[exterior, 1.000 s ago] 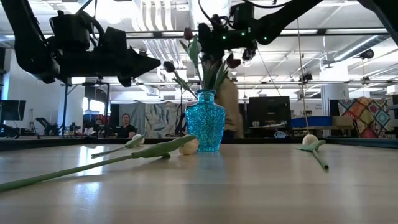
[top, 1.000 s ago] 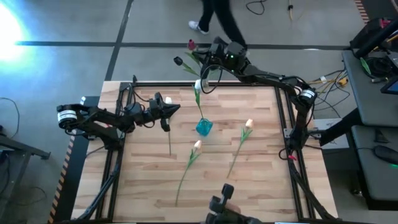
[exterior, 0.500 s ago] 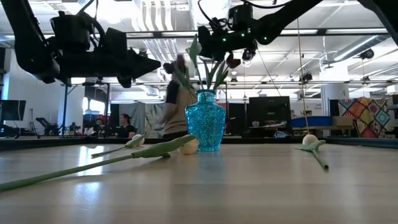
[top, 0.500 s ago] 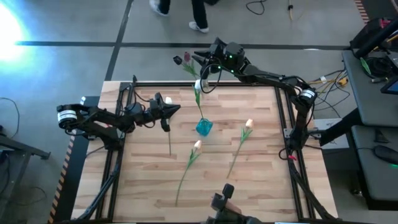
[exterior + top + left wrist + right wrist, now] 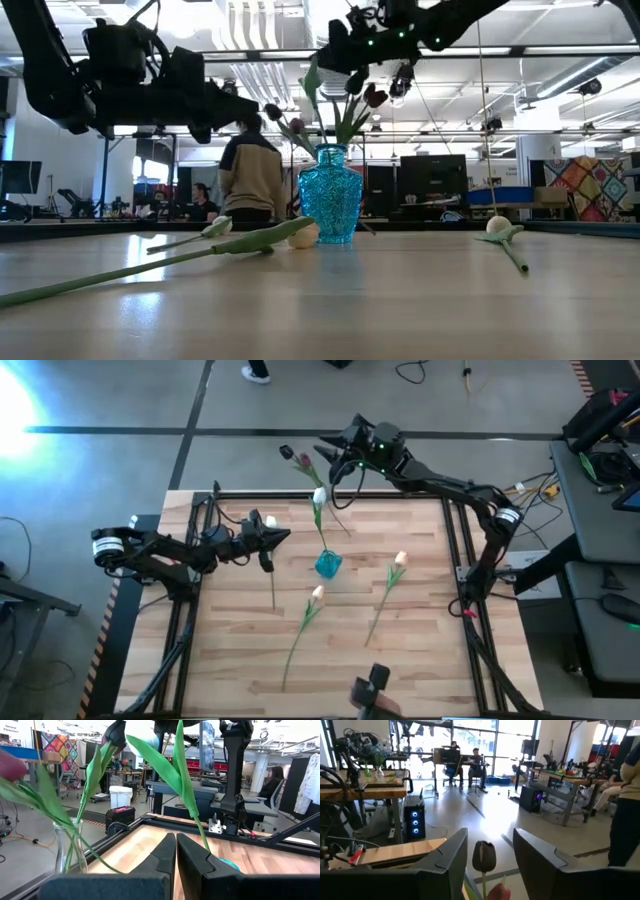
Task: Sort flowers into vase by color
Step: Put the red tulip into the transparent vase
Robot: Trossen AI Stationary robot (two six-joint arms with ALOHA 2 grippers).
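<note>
A blue vase (image 5: 328, 565) stands mid-table with a white tulip (image 5: 319, 495) in it. Behind it a clear glass vase (image 5: 67, 847) holds dark maroon tulips (image 5: 304, 460). My right gripper (image 5: 490, 837) hangs high over the far edge, open; a maroon head (image 5: 484, 856) stands between its fingers without touching them. My left gripper (image 5: 280, 537) is shut and hovers left of the blue vase, holding nothing. Two peach tulips (image 5: 317, 592) (image 5: 400, 558) lie flat on the wood, and a white tulip (image 5: 272, 585) lies below the left gripper.
Black frame rails (image 5: 400, 493) border the table, with uprights at the corners. The wood near the front edge (image 5: 420, 670) is bare. A person (image 5: 250, 175) walks in the room beyond the far edge.
My right gripper has risen and drawn back toward the far edge. The maroon tulip that stood high by its fingers has sunk lower into the bunch, its head now leaning left among the others. My left arm has kept still.
</note>
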